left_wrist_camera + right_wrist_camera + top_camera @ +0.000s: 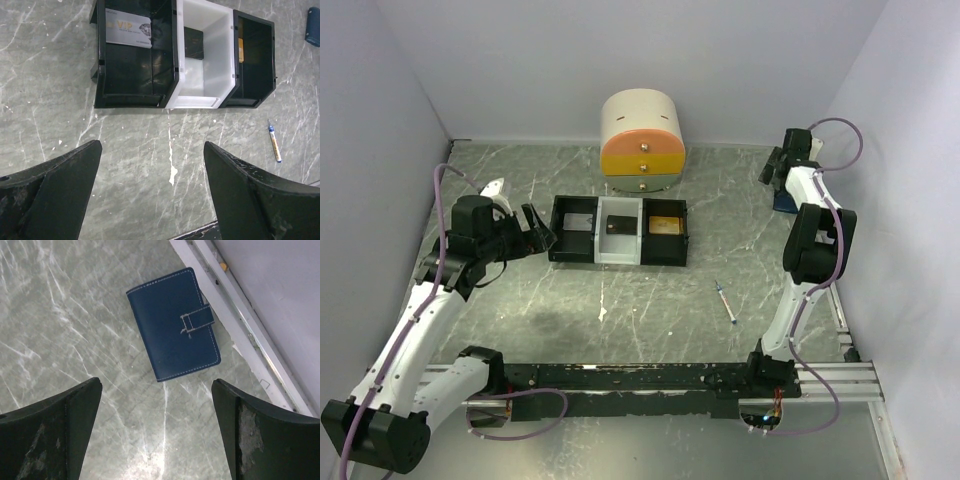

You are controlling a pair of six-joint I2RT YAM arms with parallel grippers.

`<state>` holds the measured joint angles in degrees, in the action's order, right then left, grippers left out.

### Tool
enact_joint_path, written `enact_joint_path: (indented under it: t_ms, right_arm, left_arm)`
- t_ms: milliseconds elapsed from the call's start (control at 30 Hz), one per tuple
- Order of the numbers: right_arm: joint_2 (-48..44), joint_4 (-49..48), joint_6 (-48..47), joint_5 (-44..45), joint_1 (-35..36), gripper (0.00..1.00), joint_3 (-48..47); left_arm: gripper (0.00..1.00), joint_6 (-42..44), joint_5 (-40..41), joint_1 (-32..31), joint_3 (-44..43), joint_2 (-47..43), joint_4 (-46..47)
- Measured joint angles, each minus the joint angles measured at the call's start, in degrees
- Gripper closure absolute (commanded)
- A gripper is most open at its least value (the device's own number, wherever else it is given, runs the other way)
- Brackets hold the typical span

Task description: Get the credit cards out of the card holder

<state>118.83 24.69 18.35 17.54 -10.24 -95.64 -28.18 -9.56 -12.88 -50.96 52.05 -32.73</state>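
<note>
Card holder (172, 325) on marbled tabletop (65, 305)

White links and black joints make up the left arm (418, 322) and right arm (788, 315); a lilac cable (439, 205) runs along each (wedge-shaped fingers (55, 195) are black, scuffed grey).

1. We are reading "VIP" in gold capitals on the grey card (128, 30), in the left wrist view.
2. We are seeing that card lying flat at the far end of the left-hand black compartment of the tray (130, 101), with the lettering towards the card's left side.
3. We are noticing finer print under those letters and a small dark emblem to their right, both coming out too blurred to read.
4. We are finding the same card too small to read from overhead.
</note>
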Motion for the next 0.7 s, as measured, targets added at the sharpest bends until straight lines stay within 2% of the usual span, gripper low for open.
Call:
enact_joint_path:
  t_ms: [333,467,700]
  right_arm:
    - [4.57,-11.69,-0.55,-0.15,-1.20,0.12,3.04]
    - [8.52,-13.68,-1.38,-1.16,-1.95,0.14,-0.31]
    - [9.20,-14.91,-1.09,-1.49,-2.08,0.23,-0.35]
  left_arm:
    - [0.02,0.00,1.22,0.02,0.04,-1.79,-0.26]
    - [0.02,0.09,2.05,0.02,0.17,-2.67,-0.31]
    - [0.02,0.33,2.89,0.04,0.20,-2.82,-0.57]
